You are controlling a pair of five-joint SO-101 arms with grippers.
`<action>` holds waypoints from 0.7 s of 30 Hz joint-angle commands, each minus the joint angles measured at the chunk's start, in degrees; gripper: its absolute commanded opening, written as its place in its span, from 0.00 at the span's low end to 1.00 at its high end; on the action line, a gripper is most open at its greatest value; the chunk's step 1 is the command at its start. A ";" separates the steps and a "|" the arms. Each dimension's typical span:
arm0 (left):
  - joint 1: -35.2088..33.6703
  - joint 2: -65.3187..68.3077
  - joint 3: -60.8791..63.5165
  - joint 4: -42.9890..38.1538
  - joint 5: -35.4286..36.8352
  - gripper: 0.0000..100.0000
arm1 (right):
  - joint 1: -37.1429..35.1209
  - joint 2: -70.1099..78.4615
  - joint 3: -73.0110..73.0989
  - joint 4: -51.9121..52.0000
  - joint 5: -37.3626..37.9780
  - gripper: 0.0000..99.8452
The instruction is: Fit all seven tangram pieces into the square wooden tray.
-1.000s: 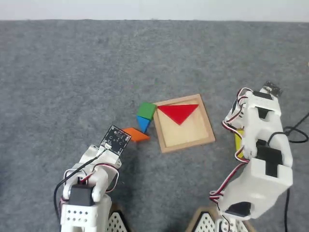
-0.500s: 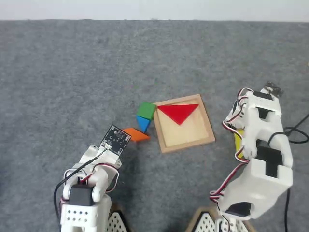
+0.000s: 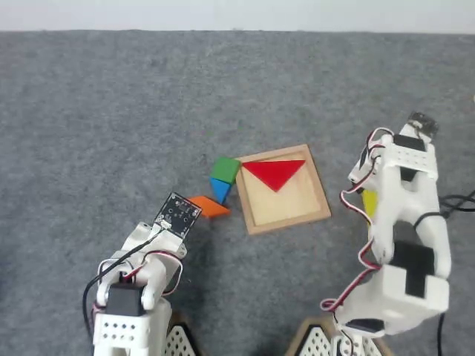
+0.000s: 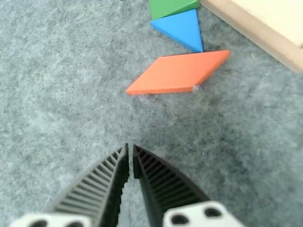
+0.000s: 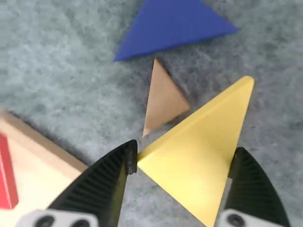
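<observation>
The right gripper (image 5: 184,158) is closed on the yellow triangle. The yellow triangle (image 5: 199,161) is gripped between its jaws and lifted off the felt. In the high view this piece is found at 3 o'clock of the wooden tray (image 3: 289,221). The left gripper (image 4: 130,153) is closed on nothing, short of the orange parallelogram (image 4: 177,73). Only the red triangle (image 3: 273,173) is seated in the tray, at its 12 o'clock side.

As the jaws are shut across slanted edges, the thin piece may well be squeezed out or twisted. If it is lowered here, the tan triangle (image 5: 163,99) just beside it could be shoved, and the fingertips could be snagged in the nap.

The table is covered with grey felt (image 3: 111,111), and a pale strip (image 3: 237,13) is seen beyond it at 12 o'clock.
</observation>
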 commanded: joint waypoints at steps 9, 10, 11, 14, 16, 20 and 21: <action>-0.44 -0.70 -0.66 -0.18 -0.62 0.01 | -17.36 -6.29 -4.13 5.41 14.95 0.27; -0.44 -0.70 -0.66 -0.18 -0.62 0.01 | -19.47 -6.20 -4.57 5.85 16.35 0.27; -0.44 -0.70 -0.66 -0.18 -0.62 0.01 | -21.58 -6.37 -5.01 6.11 17.23 0.27; -0.44 -0.70 -0.66 -0.18 -0.62 0.01 | -27.21 -6.29 -6.59 6.29 17.58 0.27; -0.44 -0.70 -0.66 -0.18 -0.62 0.01 | -30.20 -5.93 -7.91 6.46 17.85 0.27; -0.44 -0.70 -0.66 -0.18 -0.62 0.01 | -34.59 -5.93 -8.97 7.69 27.96 0.27; -0.44 -0.70 -0.66 -0.18 -0.62 0.01 | -35.03 -5.93 -9.05 8.13 31.21 0.27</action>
